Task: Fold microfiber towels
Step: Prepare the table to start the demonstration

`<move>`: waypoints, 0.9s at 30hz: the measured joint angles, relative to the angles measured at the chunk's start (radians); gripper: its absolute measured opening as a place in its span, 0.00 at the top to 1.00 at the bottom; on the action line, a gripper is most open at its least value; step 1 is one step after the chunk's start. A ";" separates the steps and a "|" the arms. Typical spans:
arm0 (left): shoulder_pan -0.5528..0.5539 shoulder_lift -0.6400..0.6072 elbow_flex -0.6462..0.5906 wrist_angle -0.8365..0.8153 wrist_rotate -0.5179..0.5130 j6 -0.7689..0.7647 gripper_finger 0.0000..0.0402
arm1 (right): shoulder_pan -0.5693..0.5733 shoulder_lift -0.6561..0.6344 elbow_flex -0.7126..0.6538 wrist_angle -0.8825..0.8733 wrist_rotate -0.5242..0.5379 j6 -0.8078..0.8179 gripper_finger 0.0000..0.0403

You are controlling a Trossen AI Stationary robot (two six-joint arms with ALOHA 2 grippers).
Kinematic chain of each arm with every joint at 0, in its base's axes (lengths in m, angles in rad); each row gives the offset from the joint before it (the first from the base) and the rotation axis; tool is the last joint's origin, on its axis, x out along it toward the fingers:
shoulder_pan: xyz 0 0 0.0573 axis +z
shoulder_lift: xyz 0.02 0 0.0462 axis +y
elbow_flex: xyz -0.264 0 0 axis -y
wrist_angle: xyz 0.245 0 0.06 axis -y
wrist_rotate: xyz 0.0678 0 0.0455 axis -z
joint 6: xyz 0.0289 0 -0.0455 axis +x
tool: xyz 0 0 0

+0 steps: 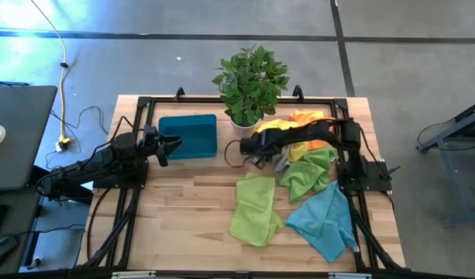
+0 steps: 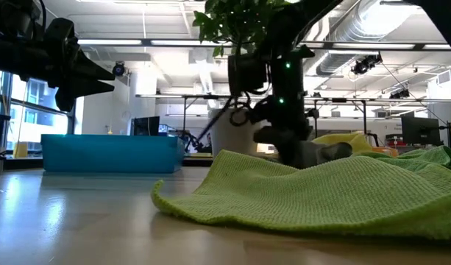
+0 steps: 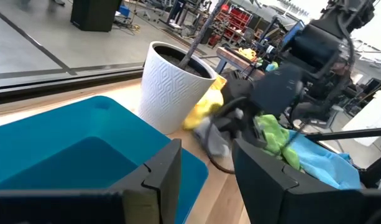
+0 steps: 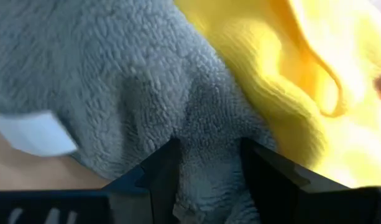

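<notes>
Blue tray (image 1: 188, 136) sits under my left gripper (image 1: 169, 146), which hovers with fingers apart and empty — parked clear of the work, I judge. Rightward, past the potted plant (image 1: 251, 84), my right gripper (image 1: 259, 156) presses into the grey towel (image 4: 115, 81) beside the yellow towel (image 4: 314, 81), fingers part open — likely to drag it free from the pile for folding. Lime green towel (image 1: 252, 208) and teal-blue towel (image 1: 326, 221) lie spread nearer the front edge.

High view looks straight down on the tabletop (image 1: 191, 209). Low view looks level across it. Left wrist faces the pot (image 3: 171, 84), seen overhead too; right wrist sits tight against towels (image 4: 134, 81).
</notes>
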 joint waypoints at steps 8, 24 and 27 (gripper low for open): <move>0.000 0.000 0.000 0.000 0.000 0.000 0.67 | -0.140 -0.012 -0.035 -0.143 0.035 -0.091 0.59; 0.000 0.000 0.000 0.000 0.000 0.000 0.67 | -0.198 -0.334 -0.430 0.084 0.022 0.131 0.59; 0.000 0.000 0.000 0.000 0.000 0.000 0.67 | -0.189 -0.420 -0.453 0.102 0.022 0.197 0.59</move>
